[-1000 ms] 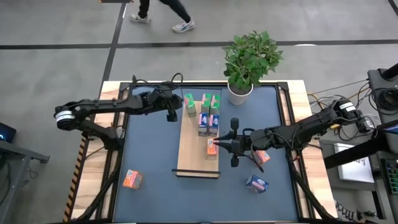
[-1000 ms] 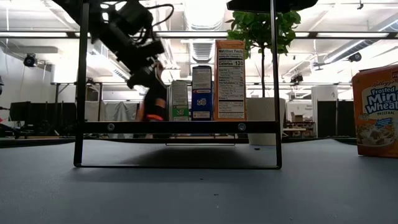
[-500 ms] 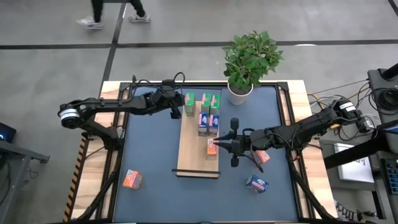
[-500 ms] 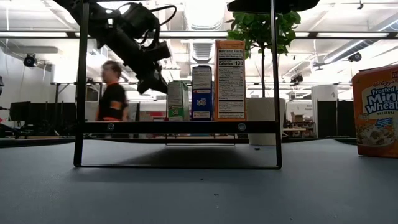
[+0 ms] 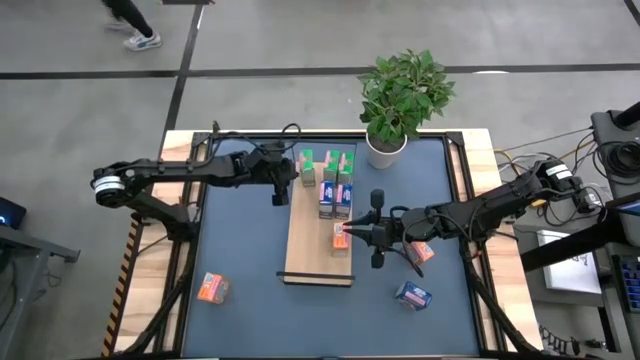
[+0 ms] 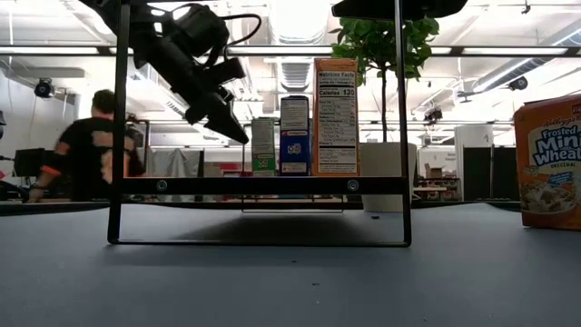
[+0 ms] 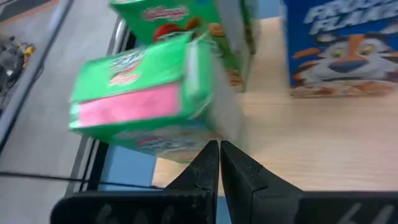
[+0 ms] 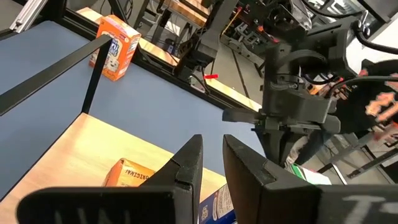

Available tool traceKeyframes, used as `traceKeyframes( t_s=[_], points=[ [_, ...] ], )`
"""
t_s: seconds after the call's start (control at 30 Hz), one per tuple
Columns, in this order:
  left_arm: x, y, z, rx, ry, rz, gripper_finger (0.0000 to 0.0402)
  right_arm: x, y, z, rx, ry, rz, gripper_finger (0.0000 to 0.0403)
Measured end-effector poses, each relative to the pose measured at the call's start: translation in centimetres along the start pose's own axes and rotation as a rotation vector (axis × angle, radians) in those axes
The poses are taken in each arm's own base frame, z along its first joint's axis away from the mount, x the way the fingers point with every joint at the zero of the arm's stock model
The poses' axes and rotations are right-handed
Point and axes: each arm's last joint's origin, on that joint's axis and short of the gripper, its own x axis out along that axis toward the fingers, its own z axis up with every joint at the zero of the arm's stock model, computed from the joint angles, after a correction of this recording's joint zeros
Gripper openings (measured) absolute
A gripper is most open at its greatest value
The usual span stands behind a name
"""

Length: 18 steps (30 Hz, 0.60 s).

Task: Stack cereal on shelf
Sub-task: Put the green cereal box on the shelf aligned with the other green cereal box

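The shelf [image 5: 310, 250] is a light-wood board raised on a dark frame at the table's middle. Several cereal boxes stand on it: green ones at the far end [image 5: 333, 160], blue ones [image 5: 328, 196] in the middle, and an orange one [image 5: 339, 238] nearest. My left gripper [image 7: 218, 148] is shut, its tip at the leftmost green box [image 7: 146, 93]. My right gripper [image 8: 212, 155] reaches in from the right, level, beside the orange box [image 8: 127, 172]. Its fingers stand a narrow gap apart with nothing between them; whether they touch that box I cannot tell. My left gripper meets the green box with its shut fingertips [image 7: 211, 152] at the box's lower corner [image 7: 202, 138] on its left side. It comes slanting down from the table's left. The box stands on the shelf's far left corner.
A potted plant [image 5: 400, 100] stands at the far edge. Loose boxes lie on the blue mat: an orange one near left [image 5: 212, 288], an orange one [image 5: 421, 252] and a blue one [image 5: 412, 294] near right. A person [image 6: 91, 145] walks behind the table.
My left gripper has sunk and moved toward the table's near edge, onto the leftmost green box, rolling its wrist as it went. Its fingers have stayed shut. The person in the room behind has walked on.
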Motion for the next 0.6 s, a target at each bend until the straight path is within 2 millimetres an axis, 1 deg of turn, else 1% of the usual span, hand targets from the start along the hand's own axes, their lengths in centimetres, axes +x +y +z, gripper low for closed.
traceKeyframes(
  t_s=[0.33, 0.37, 0.53, 0.6],
  points=[
    [-0.1, 0.0, 0.0, -0.022, 0.011, 0.02, 0.0, 0.0, 0.0, 0.0, 0.004, -0.002, -0.001, 0.0054],
    [-0.2, 0.0, 0.0, -0.028, 0.005, 0.005, 0.0, 0.0, 0.0, 0.0, 0.005, -0.002, -0.001, 0.0054],
    [-0.5, -1.1, 0.7, -0.045, -0.091, -0.178, 0.0, 0.0, 0.0, 0.0, 0.005, -0.002, -0.001, 0.0054],
    [-0.5, -1.2, 1.0, -0.063, -0.123, -0.191, 0.0, 0.0, 0.0, 0.0, 0.004, 0.0, 0.0, 0.0054]
  ],
)
